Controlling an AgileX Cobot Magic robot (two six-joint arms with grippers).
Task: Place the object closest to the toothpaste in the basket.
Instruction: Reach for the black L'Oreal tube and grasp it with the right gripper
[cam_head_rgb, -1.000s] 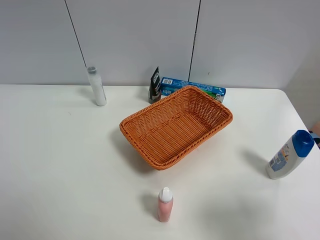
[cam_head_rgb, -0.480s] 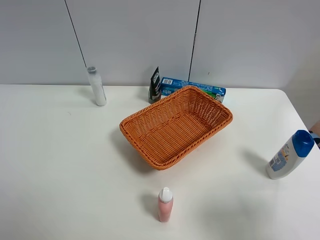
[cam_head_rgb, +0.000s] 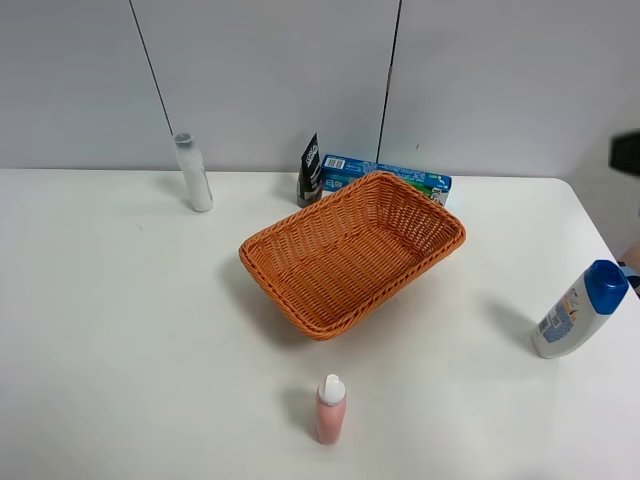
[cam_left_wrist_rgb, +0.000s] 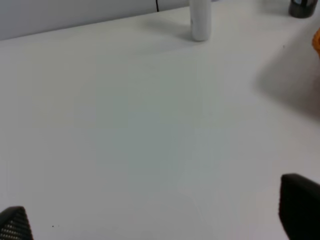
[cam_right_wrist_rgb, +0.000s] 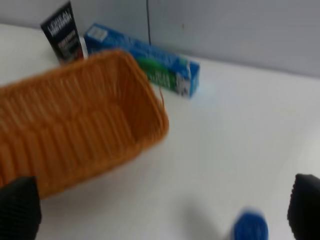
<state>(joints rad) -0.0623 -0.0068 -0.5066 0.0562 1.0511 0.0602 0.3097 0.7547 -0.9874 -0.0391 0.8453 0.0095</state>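
Fingertips (cam_left_wrist_rgb: 299, 205) of the left gripper (cam_left_wrist_rgb: 157, 215) appear only as two dark pads at the frame corners, cut off by the edge. They stand wide apart with nothing between them: released. Beneath them lies bare white worktop (cam_head_rgb: 130, 330).

The right gripper (cam_right_wrist_rgb: 162, 207) shows the same way in its wrist view, with two dark pads at opposite corners, spread and empty. That view is blurred.

Nearest the front edge of the worktop, a pink bottle (cam_head_rgb: 331, 409) with a white cap stands upright, well apart from everything else. To the right, a white shampoo bottle (cam_head_rgb: 580, 310) with a blue cap stands tilted near the worktop edge. The right wrist view shows only its cap.

The wicker basket (cam_head_rgb: 345, 255) sits at the middle, set diagonally and empty.

Behind the basket, the blue toothpaste box (cam_head_rgb: 385, 175) lies against the wall. The basket's far rim hides its lower edge. The black tube (cam_head_rgb: 311, 171) stands upright on the worktop just beside the box's left end, outside the basket. Its print reads "L'OREAL".

Further left, a white bottle (cam_head_rgb: 193, 172) stands upright near the wall. The left wrist view cuts off its top.

A dark blurred shape (cam_head_rgb: 626, 152) at the right edge of the exterior view is part of the right arm.
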